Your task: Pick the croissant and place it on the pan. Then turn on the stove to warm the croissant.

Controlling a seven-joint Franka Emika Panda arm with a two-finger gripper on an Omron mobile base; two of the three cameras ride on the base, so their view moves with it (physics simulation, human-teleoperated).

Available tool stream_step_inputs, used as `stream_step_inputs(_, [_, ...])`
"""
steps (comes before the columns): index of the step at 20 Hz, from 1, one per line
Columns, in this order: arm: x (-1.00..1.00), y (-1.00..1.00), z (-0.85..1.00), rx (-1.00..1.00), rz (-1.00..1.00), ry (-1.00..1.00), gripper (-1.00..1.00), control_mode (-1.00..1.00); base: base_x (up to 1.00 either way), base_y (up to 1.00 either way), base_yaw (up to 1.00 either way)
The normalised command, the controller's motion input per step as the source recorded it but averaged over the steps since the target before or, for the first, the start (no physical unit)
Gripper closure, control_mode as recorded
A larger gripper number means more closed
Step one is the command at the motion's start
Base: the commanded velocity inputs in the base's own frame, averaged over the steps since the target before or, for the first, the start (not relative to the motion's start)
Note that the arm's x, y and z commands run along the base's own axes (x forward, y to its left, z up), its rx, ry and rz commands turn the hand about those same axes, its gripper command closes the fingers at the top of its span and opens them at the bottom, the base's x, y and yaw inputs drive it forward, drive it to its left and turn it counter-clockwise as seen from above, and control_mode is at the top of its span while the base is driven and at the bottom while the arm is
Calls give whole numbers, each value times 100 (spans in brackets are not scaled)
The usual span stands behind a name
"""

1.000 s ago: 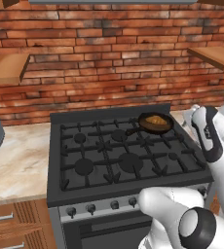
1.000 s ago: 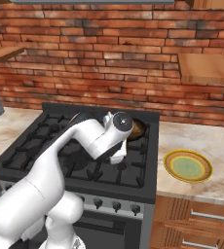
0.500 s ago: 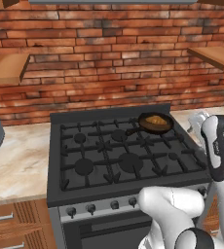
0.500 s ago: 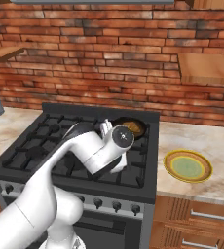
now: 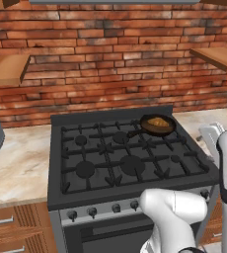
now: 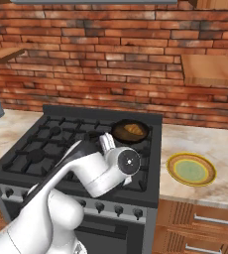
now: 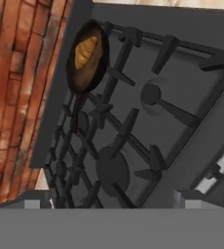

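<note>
From the left base camera, the croissant (image 5: 158,121) lies inside the pan (image 5: 157,124), which sits on the back right burner of the stove (image 5: 125,158), its short handle pointing toward the middle of the grates. A row of knobs (image 5: 103,210) runs along the silver front, and marble bench (image 5: 17,158) flanks the range below a red brick wall (image 5: 110,54).

From the right base camera, the pan (image 6: 130,131) and croissant (image 6: 132,129) sit at the back right of the stove (image 6: 51,149), just beyond the arm's wrist. A yellow-green plate (image 6: 191,169) rests on the bench (image 6: 205,149) to the right, well apart from the pan.

From the hand camera, the fingers (image 7: 33,203) stand wide apart and hold nothing, above the grates near the stove's (image 7: 192,82) front. The pan (image 7: 87,58) with the croissant (image 7: 86,49) lies by the brick wall (image 7: 16,73).
</note>
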Motion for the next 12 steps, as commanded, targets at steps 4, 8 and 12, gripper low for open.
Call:
stream_step_inputs(4, [-33,0,-8,0,4,-8,-100,-100,0,0,0])
stream_step_inputs(8, [-28,-2,-10,0,4,-8,-100,-100,0,0,0])
stream_step_inputs(12, [-24,-5,-12,0,4,-7,-100,-100,0,0,0])
